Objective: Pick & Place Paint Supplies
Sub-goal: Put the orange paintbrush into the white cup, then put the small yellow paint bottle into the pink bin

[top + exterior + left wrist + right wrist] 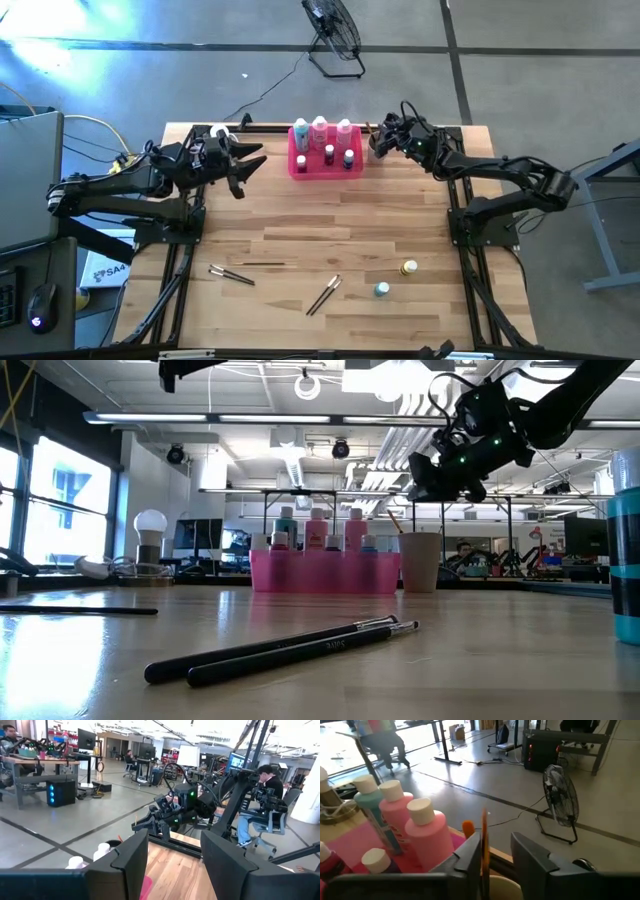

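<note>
The right gripper (378, 138) hovers above the table's far edge, just right of the pink tray (300, 166) and over the beige cup (419, 561). Seen from its wrist, its two dark fingers (532, 860) stand a little apart, and a thin brush (484, 847) with an orange tip rises in the gap, close against one finger; whether the fingers grip it cannot be told. The cup's rim shows just below the fingers. Beside them in the tray stand three tall white-capped bottles (319, 131), one teal and two pink, with tiny bottles (330, 154) in front. The left gripper (248, 165) hangs in the air left of the tray, fingers spread and holding nothing. Nearer the front of the table lie more supplies: two brushes (231, 273) side by side at left, a dark brush (262, 264) just beyond them, and another pair of brushes (325, 294) at centre. To the right stand a yellow tiny bottle (409, 268) and a teal tiny bottle (381, 290), near each other. In the room behind, people sit at desks, and a floor fan (335, 35) stands beyond the table.
</note>
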You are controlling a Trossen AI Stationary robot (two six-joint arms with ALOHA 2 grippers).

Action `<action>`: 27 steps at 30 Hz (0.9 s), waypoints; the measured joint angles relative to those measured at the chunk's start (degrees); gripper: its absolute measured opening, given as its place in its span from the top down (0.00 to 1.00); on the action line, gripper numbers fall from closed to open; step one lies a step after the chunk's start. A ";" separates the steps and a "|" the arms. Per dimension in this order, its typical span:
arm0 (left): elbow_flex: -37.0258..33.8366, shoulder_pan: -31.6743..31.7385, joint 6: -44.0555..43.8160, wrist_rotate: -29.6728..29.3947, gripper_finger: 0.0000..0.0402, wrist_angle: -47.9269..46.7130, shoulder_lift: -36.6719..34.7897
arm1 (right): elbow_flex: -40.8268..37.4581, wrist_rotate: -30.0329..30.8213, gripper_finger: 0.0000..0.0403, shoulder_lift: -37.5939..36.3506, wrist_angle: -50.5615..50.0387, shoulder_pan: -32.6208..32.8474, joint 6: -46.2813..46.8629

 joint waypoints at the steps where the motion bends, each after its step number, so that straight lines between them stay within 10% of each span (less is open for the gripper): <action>1: 0.00 0.00 0.00 0.00 0.56 -0.02 0.00 | 0.00 -0.52 0.74 -0.07 0.01 0.00 0.28; 15: 0.00 0.00 -1.32 0.58 0.56 -0.27 0.00 | 0.11 -4.56 0.58 -14.56 0.09 0.41 5.10; 27: 0.04 0.00 -2.64 1.75 0.56 -1.13 0.02 | 0.17 -53.02 0.62 -36.31 0.13 0.90 32.72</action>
